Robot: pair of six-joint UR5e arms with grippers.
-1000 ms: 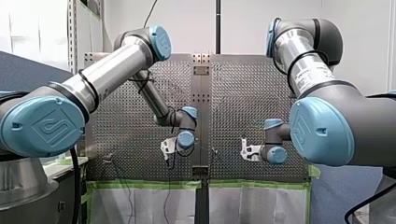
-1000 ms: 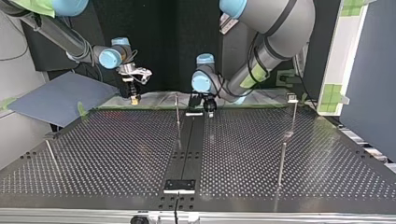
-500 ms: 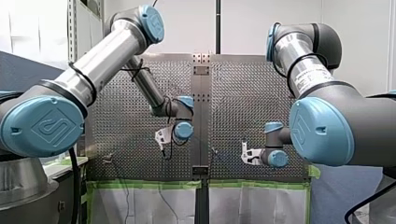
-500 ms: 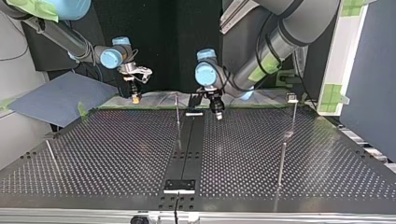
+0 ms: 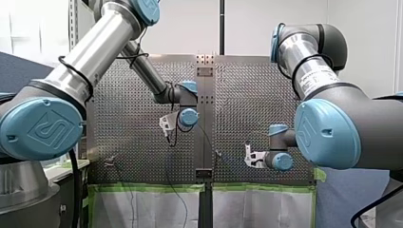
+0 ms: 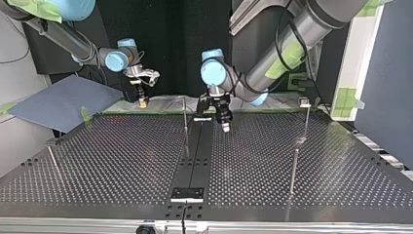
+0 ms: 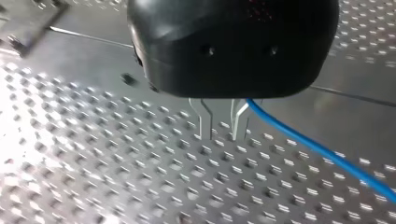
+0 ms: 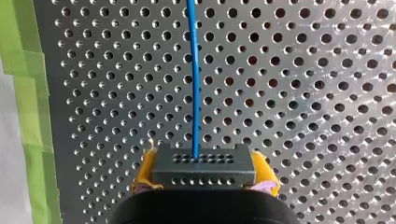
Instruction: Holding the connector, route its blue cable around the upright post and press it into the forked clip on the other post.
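Note:
My right gripper point(image 8: 204, 164) is shut on the dark grey connector point(image 8: 204, 173), its yellow pads point(image 8: 144, 170) pressed on both sides. The blue cable point(image 8: 194, 70) runs straight ahead from the connector over the perforated table. In the top view my right gripper point(image 6: 142, 101) hangs at the far edge, left of the thin upright post point(image 6: 185, 117). My left gripper point(image 6: 225, 124) is just right of the centre strip, low over the plate. In the left wrist view its metal fingers point(image 7: 201, 121) stand close together, and the blue cable point(image 7: 317, 151) leads away from them.
A second post with a small pale clip head point(image 6: 305, 103) stands at the top view's right, with another thin rod point(image 6: 293, 168) nearer the camera. A slanted rod point(image 6: 53, 163) is at the left. Green tape point(image 8: 32, 93) lines the table's edge beside the connector.
My left gripper has moved away from the table's taped edge, further over the plate and slightly right in the top view, drawing the cable along. My right arm has stayed put.

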